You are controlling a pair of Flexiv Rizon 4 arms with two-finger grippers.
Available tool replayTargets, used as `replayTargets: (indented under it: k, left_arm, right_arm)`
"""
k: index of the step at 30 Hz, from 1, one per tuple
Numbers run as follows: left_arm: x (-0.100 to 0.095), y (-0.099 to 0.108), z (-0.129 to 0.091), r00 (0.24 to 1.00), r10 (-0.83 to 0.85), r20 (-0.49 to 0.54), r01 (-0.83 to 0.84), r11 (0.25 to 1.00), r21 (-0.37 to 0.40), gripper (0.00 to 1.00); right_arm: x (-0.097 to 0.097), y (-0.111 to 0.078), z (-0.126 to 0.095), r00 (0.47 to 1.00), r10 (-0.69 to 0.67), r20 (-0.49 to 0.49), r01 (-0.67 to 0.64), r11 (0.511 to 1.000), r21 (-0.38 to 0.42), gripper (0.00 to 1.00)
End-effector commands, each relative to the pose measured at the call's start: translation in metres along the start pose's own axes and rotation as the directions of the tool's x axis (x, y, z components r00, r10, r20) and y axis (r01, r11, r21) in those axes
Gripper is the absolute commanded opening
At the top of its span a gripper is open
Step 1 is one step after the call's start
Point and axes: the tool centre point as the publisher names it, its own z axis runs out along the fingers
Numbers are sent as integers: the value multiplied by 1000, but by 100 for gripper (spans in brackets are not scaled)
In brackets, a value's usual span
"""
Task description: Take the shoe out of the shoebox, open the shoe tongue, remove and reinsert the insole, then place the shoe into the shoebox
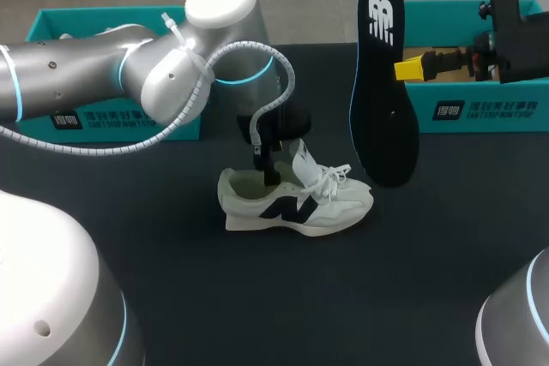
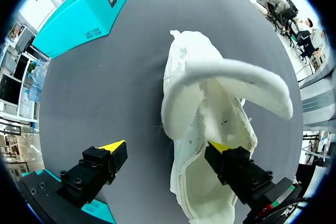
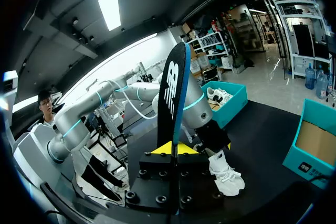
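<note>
A white shoe (image 1: 296, 203) with a dark side mark lies on the black table, its tongue (image 2: 247, 85) pulled up. My left gripper (image 1: 270, 169) stands open over its heel end. One yellow-tipped finger (image 2: 220, 147) is inside the shoe (image 2: 205, 108) and the other (image 2: 113, 146) is outside, beside its wall, so the gripper (image 2: 167, 147) straddles that wall. My right gripper (image 1: 410, 68) is shut on the black insole (image 1: 386, 83), holding it upright to the right of the shoe. In the right wrist view the insole (image 3: 173, 98) rises from between that gripper's (image 3: 170, 149) fingers.
A teal shoebox (image 1: 111, 122) stands at the back left behind my left arm (image 1: 129, 70). A second, open teal shoebox (image 1: 480, 105) sits at the back right, with my right wrist over it. Bare black table lies in front of the shoe.
</note>
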Motion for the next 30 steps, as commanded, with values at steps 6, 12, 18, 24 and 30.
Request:
replayTargets:
  k: [6,12,18,24,30]
  left_arm:
    - [0,-6,10,1000,7,-4,-7,1000,3,97]
    - [1,-11,19,1000,10,-14,-10,1000,-6,83]
    - [3,-7,19,1000,0,-25,0,1000,-2,50]
    - [7,-4,19,999,-2,-34,2,1000,2,0]
    - [14,-7,18,999,11,-40,-11,1000,0,0]
  right_arm:
    - [0,0,2,1000,1,0,-1,1000,1,0]
    - [0,0,2,1000,1,0,-1,1000,1,0]
    - [0,0,2,1000,1,0,-1,1000,1,0]
    - [0,0,2,1000,1,0,-1,1000,1,0]
    - [0,0,2,1000,1,0,-1,1000,1,0]
